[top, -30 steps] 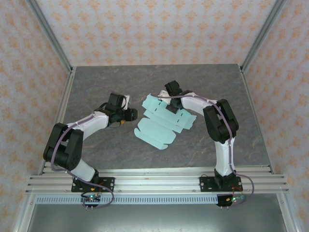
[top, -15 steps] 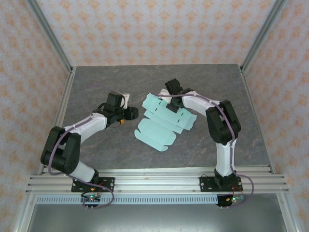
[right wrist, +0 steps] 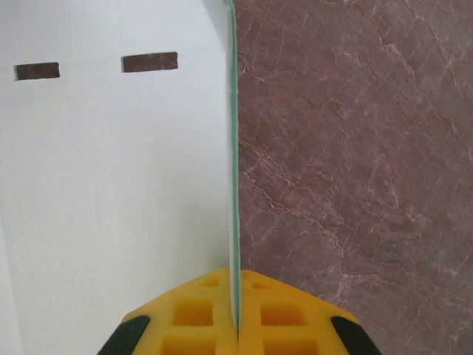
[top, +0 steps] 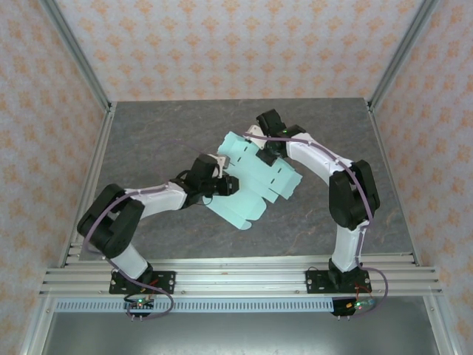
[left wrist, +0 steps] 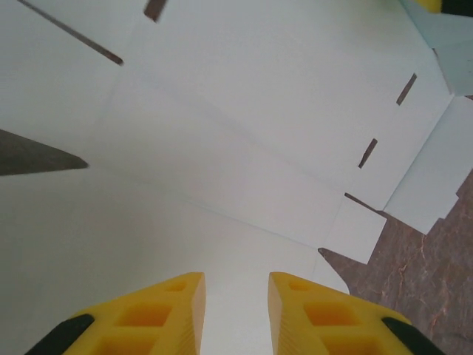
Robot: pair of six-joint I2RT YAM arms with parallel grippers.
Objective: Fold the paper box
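Left gripper point(top: 228, 185) sits at the near-left edge of the paper box point(top: 259, 185), fingers point(left wrist: 170, 307) slightly parted over the card, pinching nothing. The box is a flat die-cut sheet mid-table point(top: 170, 126), but its far panel is being lifted. At its far edge, right gripper point(top: 260, 146) is clamped on the card's edge. Step looks like early creasing. Next, left likely needs to pin the panel while right folds.

Peach floral-patterned walls point(top: 236, 44) close three sides. Silver aluminium corner posts point(top: 74, 55) rise at the back, above a grey-brown marbled tabletop point(top: 170, 126) — evenly lit.
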